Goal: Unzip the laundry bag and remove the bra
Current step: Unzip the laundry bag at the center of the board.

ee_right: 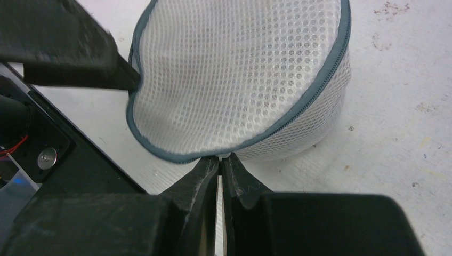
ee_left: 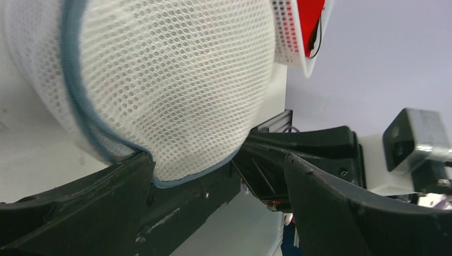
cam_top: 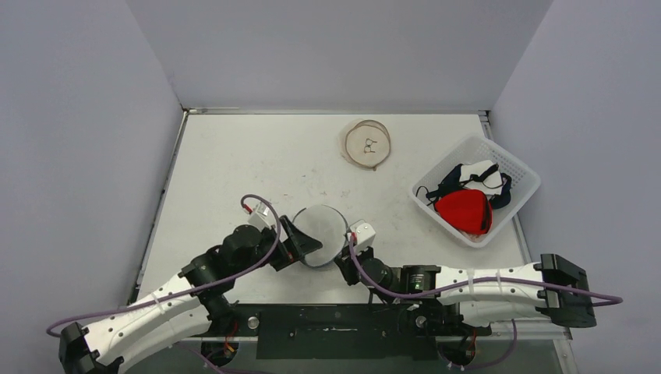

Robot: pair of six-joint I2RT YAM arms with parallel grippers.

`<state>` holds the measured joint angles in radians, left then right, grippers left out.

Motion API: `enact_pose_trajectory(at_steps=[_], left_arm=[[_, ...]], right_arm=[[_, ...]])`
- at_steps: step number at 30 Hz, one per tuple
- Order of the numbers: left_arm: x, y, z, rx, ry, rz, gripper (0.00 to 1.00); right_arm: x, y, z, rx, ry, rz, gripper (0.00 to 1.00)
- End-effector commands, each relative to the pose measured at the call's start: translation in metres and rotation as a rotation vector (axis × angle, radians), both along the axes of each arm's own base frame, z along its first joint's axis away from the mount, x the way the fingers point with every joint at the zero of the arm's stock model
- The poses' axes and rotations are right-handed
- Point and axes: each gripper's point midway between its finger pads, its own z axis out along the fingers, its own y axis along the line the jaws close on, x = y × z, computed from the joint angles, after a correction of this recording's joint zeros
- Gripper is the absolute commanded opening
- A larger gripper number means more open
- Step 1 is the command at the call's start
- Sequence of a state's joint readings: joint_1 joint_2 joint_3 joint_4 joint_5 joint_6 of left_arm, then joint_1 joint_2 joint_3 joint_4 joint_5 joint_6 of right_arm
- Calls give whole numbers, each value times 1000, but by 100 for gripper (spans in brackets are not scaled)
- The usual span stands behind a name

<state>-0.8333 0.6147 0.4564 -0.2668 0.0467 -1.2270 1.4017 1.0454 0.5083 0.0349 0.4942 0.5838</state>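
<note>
The round white mesh laundry bag [cam_top: 321, 226] with a grey-blue zipper rim lies on the table between the two arms. It fills the left wrist view [ee_left: 170, 80] and the right wrist view [ee_right: 240, 74]. Its zipper is partly undone, and the lid rim lifts at the near side. My right gripper [cam_top: 348, 248] [ee_right: 220, 157] is shut on the zipper pull at the bag's near edge. My left gripper [cam_top: 302, 243] [ee_left: 218, 160] is open at the bag's left side, with the lifted rim resting against one finger [ee_left: 96, 186]. No bra shows inside the bag.
A white plastic basket [cam_top: 507, 158] at the right holds a red bra [cam_top: 464, 210] and a white-and-navy one; its corner shows in the left wrist view [ee_left: 288, 32]. A second round mesh bag [cam_top: 368, 143] lies at the back. Walls enclose the table.
</note>
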Motion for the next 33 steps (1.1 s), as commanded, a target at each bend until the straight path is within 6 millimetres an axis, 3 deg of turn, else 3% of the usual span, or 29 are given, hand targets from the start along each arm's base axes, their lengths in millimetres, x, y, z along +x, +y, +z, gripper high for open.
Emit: enact_pose_trajectory(at_steps=[1, 4, 10, 15, 18, 24, 26, 33], left_arm=[[-6, -20, 4, -23, 14, 18, 92], [-14, -34, 3, -19, 28, -14, 91], [-22, -36, 10, -49, 43, -17, 91], [-19, -2, 19, 37, 9, 77, 92], [-21, 11, 21, -2, 16, 117, 92], [-33, -17, -4, -116, 117, 87, 92], [-34, -28, -1, -145, 101, 84, 92], [-15, -41, -2, -122, 58, 150, 90]], right_arm=[[-1, 30, 31, 85, -29, 49, 5], [-2, 37, 32, 85, -30, 61, 5], [-3, 41, 31, 87, -30, 72, 5], [-1, 35, 31, 86, -34, 60, 5], [0, 26, 30, 88, -34, 42, 5], [-2, 14, 19, 102, -11, 18, 5], [-5, 15, 15, 99, 3, 27, 5], [-12, 24, 13, 104, 15, 63, 5]])
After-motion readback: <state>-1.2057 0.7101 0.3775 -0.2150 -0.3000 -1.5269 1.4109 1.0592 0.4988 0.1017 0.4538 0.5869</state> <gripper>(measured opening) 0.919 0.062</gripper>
